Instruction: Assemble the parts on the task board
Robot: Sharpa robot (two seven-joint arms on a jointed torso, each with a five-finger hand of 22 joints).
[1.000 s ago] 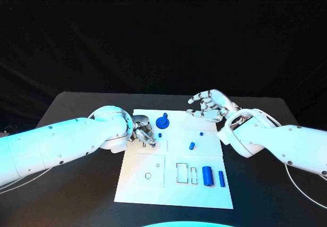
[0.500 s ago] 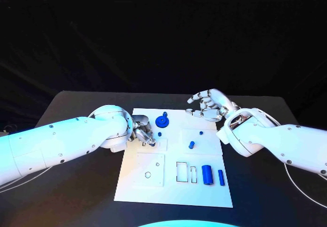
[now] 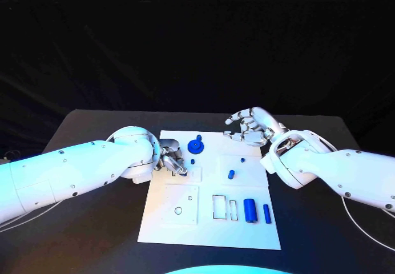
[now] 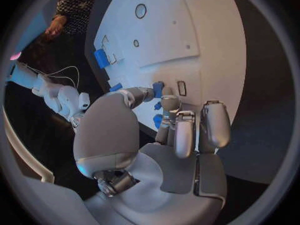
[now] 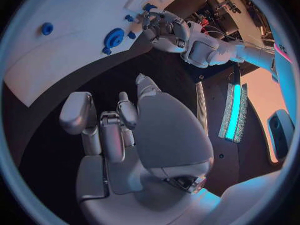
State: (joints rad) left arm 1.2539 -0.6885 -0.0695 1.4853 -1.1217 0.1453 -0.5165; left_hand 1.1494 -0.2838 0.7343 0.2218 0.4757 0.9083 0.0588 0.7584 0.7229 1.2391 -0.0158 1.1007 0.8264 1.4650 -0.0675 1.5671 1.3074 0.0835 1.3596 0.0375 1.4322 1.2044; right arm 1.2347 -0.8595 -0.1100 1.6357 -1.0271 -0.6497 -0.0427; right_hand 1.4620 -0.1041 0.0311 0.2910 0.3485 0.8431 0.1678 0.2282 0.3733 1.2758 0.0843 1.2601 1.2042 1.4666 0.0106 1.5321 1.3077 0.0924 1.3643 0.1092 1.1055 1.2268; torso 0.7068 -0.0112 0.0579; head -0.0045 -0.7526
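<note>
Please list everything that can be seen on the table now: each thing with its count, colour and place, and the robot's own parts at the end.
table: one, black, under everything.
task board: one, white, middle of the table, with outlined recesses and small holes.
round part: one, blue, at the board's far end.
small parts: three, blue, one next to the left robot hand, one at the board's centre, one just beyond it to the right.
long parts: two, blue, a thick one and a thin one, side by side at the board's near right.
left robot hand: silver, over the board's left edge, fingertips at a small blue part.
right robot hand: silver, beyond the board's far right corner, fingers curled, holding nothing.
</note>
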